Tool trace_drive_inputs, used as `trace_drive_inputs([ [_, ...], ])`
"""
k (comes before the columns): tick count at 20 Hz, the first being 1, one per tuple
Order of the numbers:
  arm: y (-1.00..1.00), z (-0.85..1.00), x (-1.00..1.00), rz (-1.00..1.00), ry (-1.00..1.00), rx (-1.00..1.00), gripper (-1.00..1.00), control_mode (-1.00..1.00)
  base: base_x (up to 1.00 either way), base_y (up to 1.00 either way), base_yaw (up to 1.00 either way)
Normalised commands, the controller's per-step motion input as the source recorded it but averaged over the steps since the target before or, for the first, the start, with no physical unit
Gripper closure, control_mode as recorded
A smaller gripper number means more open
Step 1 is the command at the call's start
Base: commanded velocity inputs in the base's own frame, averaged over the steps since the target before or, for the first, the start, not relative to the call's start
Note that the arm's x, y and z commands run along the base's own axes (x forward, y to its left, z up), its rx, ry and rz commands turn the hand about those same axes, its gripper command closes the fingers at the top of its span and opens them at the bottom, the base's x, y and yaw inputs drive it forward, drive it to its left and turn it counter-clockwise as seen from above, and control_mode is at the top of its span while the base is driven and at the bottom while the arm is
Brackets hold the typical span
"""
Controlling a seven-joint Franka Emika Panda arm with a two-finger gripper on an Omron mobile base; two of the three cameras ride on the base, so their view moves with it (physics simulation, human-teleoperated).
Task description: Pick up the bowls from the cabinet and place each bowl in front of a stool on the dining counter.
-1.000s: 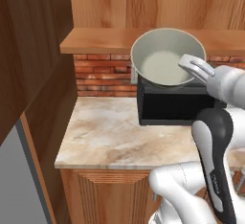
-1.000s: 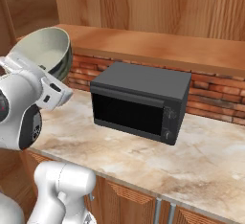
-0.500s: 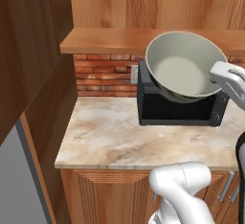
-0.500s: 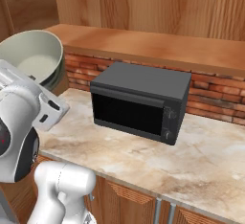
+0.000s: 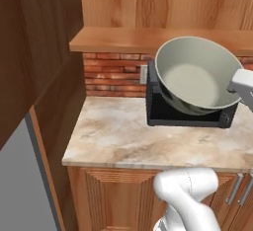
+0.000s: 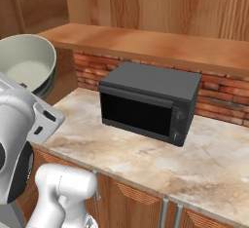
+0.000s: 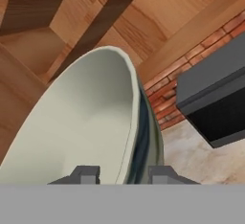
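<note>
We see the marbled counter (image 6: pixel 204 159) bearing a black microwave (image 6: pixel 148 100) toward its back edge. Above its left end we carry the bowl (image 5: pixel 195 74), tilted, clear of the stone. Our hand (image 7: pixel 123 174) pinches its rim, one finger inside, one outside. Glazed ceramic: stiff, slick, breakable; the rim is our only purchase.

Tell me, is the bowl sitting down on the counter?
No, the bowl is up in the air, tilted, its rim pinched by the gripper, well above the marbled worktop.
</note>
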Motion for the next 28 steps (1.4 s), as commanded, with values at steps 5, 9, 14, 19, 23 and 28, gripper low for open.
trace_drive_inputs([
  [5,0.0,0.0,0.0,0.0,0.0,0.0,1.0,1.0,-0.03,0.3,0.03],
  [9,0.0,0.0,0.0,0.0,0.0,0.0,1.0,1.0,-0.38,0.37,0.0],
  [14,0.0,0.0,0.0,0.0,0.0,0.0,1.0,1.0,-0.95,0.43,0.0],
  [19,0.0,0.0,0.0,0.0,0.0,0.0,1.0,1.0,-0.96,0.44,0.03],
  [23,0.0,0.0,0.0,0.0,0.0,0.0,1.0,1.0,-0.47,0.28,0.18],
  [28,0.0,0.0,0.0,0.0,0.0,0.0,1.0,1.0,-0.02,0.24,0.33],
])
